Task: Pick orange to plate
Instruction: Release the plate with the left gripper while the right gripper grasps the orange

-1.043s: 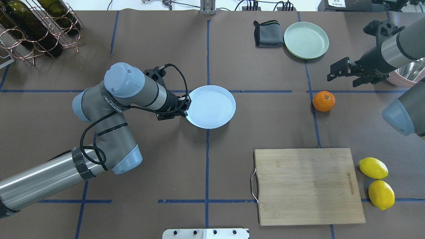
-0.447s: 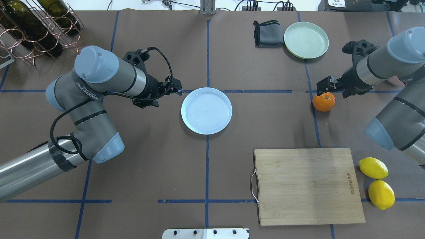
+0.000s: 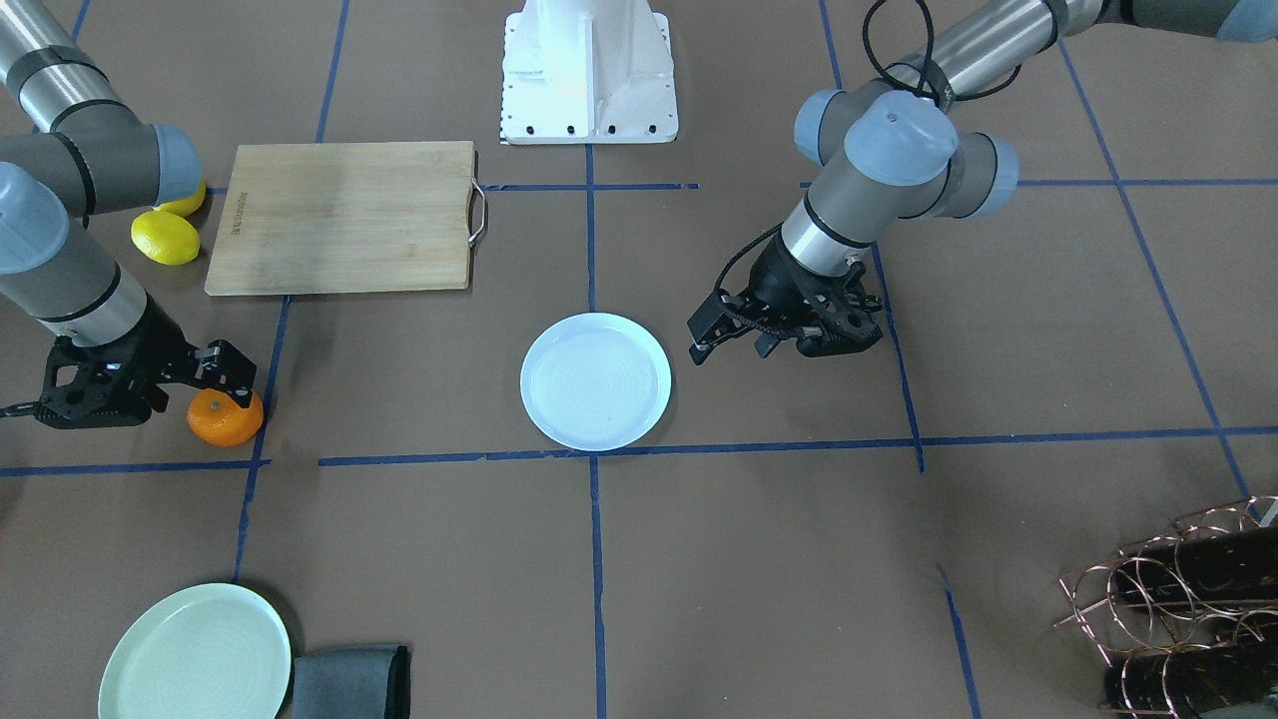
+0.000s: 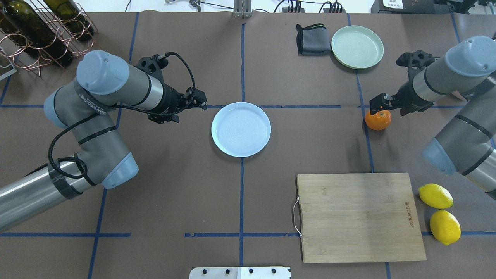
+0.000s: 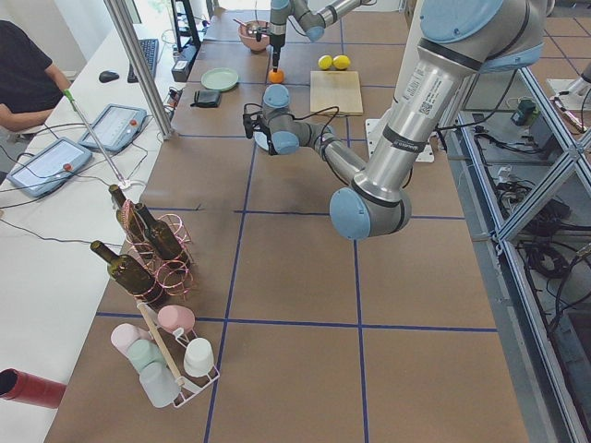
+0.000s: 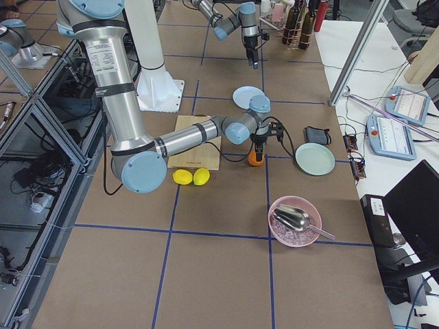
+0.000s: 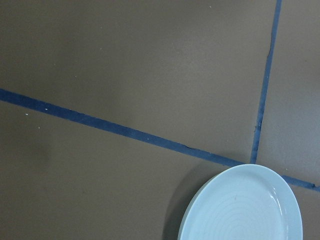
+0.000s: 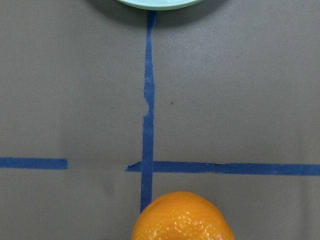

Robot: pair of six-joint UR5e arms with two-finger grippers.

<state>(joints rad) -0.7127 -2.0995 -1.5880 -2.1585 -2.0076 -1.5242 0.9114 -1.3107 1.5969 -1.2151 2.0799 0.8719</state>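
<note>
The orange point(image 4: 378, 121) sits on the brown table at the right, beside a blue tape line. My right gripper point(image 4: 378, 105) hangs open just over the orange's far side, and from the front its fingers point(image 3: 236, 374) stand above the orange point(image 3: 225, 419). In the right wrist view the orange point(image 8: 182, 217) fills the bottom edge. The pale bluish-white plate point(image 4: 241, 129) lies empty at the table's middle. My left gripper point(image 4: 200, 101) is open, a short way off the plate's left rim, touching nothing. The left wrist view shows the plate point(image 7: 245, 207) at its lower right.
A mint-green plate point(image 4: 357, 46) and a folded grey cloth point(image 4: 312, 38) lie at the back right. A wooden cutting board point(image 4: 360, 217) and two lemons point(image 4: 436, 195) occupy the front right. A wire wine rack point(image 4: 42, 27) stands back left, and a pink bowl point(image 6: 295, 221) sits beyond the orange.
My left gripper let go of the plate's rim and drew back to the left. My right gripper came down and left until it hung over the orange.
</note>
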